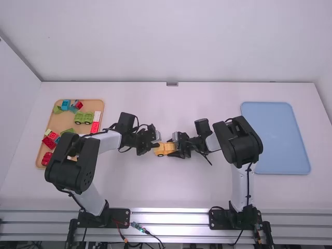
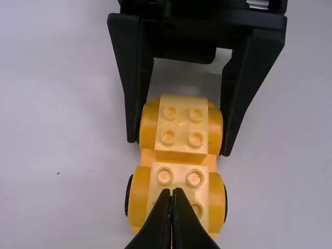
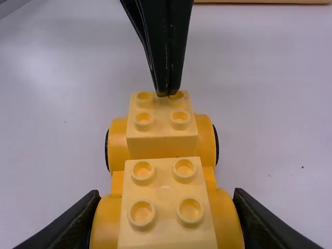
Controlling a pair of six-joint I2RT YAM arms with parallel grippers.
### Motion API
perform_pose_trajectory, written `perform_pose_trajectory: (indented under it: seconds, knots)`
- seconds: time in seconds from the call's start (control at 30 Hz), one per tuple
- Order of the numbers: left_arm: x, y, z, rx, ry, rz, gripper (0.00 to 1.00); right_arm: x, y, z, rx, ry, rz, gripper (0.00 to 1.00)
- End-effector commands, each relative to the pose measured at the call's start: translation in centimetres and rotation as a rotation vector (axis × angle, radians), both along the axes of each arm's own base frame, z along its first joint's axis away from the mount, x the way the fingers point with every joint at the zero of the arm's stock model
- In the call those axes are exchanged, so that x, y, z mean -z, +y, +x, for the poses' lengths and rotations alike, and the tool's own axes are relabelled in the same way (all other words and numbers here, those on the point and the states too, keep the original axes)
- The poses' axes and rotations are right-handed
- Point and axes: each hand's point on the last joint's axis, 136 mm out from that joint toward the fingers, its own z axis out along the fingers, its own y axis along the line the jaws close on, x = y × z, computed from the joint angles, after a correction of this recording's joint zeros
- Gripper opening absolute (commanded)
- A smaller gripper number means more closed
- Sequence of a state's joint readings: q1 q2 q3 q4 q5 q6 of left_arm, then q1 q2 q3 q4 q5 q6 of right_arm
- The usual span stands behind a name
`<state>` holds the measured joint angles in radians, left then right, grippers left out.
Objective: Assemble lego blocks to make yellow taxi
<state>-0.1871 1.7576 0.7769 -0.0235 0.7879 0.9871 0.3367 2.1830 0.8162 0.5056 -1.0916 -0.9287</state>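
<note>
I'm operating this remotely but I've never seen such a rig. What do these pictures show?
This robot's left arm and right arm stand at a white table. The high view looks down from behind them; each wrist view comes from a camera on that arm. The right hand grips one end of a yellow toy car. The left hand, fingers closed on nothing, is at its other end. A tan tray of coloured blocks lies on the left, a blue tray on the right.
</note>
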Motion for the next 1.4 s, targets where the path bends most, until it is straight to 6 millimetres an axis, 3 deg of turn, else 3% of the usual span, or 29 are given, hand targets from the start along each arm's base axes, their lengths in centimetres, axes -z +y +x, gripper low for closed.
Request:
perform_pose_trajectory:
  seconds: [0.0, 0.37, 1.03, 1.37]
  knots:
    - [0.7, 0.0, -1.1, 0.005, 0.031, -0.011, 0.02, 1.9, -0.4, -0.2, 0.035, 0.044, -0.064, 0.47]
    - [1.4, -0.3, -1.9, -0.027, 0.027, -0.061, 0.02, 1.7, -0.3, -0.3, 0.024, 0.045, -0.048, 0.47]
    - [0.8, -3.2, -3.7, 0.080, 0.015, -0.100, 0.02, 1.5, -0.2, -0.1, 0.034, 0.059, -0.047, 0.47]
    - [3.7, -2.7, -4.1, 0.061, 0.092, -0.051, 0.02, 1.5, -0.2, 0.0, 0.036, 0.059, -0.047, 0.46]
